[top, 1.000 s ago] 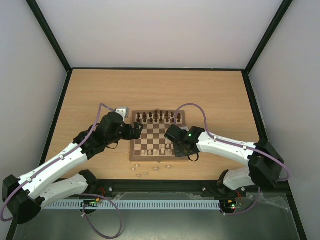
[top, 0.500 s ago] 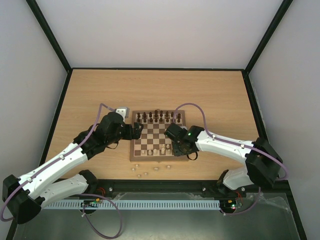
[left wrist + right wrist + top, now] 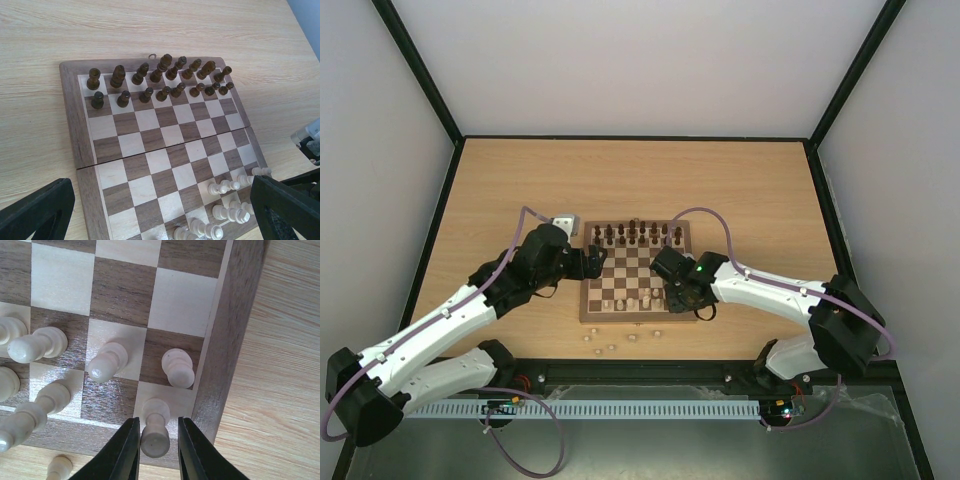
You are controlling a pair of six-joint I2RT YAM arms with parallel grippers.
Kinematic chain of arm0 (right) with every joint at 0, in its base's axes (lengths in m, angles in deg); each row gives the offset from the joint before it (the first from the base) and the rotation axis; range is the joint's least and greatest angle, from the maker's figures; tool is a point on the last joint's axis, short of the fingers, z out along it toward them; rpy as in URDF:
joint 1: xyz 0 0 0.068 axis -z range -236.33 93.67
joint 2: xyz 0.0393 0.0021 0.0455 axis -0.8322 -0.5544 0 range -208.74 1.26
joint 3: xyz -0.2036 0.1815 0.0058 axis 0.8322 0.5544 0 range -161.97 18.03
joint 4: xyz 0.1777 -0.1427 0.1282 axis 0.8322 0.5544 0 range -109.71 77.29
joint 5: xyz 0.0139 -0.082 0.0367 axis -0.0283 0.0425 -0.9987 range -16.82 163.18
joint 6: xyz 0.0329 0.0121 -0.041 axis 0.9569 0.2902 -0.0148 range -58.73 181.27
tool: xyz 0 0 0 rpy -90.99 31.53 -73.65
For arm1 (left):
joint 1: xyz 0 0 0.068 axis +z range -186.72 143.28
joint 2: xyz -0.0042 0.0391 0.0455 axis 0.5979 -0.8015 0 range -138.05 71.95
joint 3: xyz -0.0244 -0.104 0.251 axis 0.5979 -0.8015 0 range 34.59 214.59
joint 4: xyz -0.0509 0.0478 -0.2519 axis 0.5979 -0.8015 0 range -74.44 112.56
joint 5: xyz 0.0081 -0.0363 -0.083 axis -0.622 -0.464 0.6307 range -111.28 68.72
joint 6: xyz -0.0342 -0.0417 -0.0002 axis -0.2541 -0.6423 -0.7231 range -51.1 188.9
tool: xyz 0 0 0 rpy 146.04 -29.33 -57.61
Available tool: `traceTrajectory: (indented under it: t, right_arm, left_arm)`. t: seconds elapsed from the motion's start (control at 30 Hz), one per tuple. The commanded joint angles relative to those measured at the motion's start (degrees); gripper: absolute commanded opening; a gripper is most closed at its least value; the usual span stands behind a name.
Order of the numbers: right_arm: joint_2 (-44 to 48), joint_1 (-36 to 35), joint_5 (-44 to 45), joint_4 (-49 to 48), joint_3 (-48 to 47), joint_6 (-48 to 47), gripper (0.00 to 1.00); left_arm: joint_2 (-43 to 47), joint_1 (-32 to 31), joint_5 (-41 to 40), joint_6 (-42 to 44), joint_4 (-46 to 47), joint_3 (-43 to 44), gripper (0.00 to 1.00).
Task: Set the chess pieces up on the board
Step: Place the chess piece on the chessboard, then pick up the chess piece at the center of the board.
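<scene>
The square checkered wooden chessboard (image 3: 632,268) lies mid-table. The left gripper (image 3: 160,200), at its 9 o'clock, gapes wide and empty. The right gripper (image 3: 158,421), barely parted, flanks without clamping a pale turned wooden rook (image 3: 153,439) on the 5 o'clock corner. The rook looks light, smooth and tippy, probably best pinched under the head.

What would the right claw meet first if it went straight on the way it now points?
Likely the pale piece standing between its fingers, then the corner square of the board; depth is unclear.
</scene>
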Motion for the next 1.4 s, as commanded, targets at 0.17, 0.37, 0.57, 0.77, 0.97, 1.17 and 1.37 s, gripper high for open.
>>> traceTrajectory:
  t: [0.17, 0.37, 0.57, 0.77, 0.97, 1.17, 1.37]
  right_arm:
    - [2.6, 0.3, 0.3, 3.7, -0.3, 0.5, 0.31]
    - [7.4, 0.4, 0.9, 6.0, -1.8, 1.0, 0.41]
    - [13.6, 0.4, -0.1, 5.5, -0.7, 1.1, 0.52]
    - [17.7, 0.3, -1.4, 4.5, 0.0, 1.4, 0.61]
    - [19.7, 0.3, -2.8, 3.0, 1.5, 1.5, 0.85]
    - [21.7, 0.3, -4.0, 1.8, 2.3, 1.2, 0.99]
    - [21.6, 0.3, -4.7, 1.0, 2.7, 0.9, 0.99]
  left_arm:
    - [-0.3, 0.4, -0.4, -0.1, 0.2, 0.6, 0.99]
    - [-0.4, 0.5, -0.6, -0.2, -0.2, 1.3, 0.99]
    - [-1.1, 0.5, -1.1, -0.3, -0.7, 2.3, 0.99]
    - [-1.0, 0.5, -1.4, -0.6, -0.7, 2.8, 0.99]
    - [-1.3, 0.5, -1.4, -0.7, -0.8, 2.9, 0.99]
    - [-1.4, 0.5, -1.8, -0.4, -0.9, 3.0, 0.99]
    - [-1.3, 0.4, -1.9, -0.1, -0.9, 3.2, 0.99]
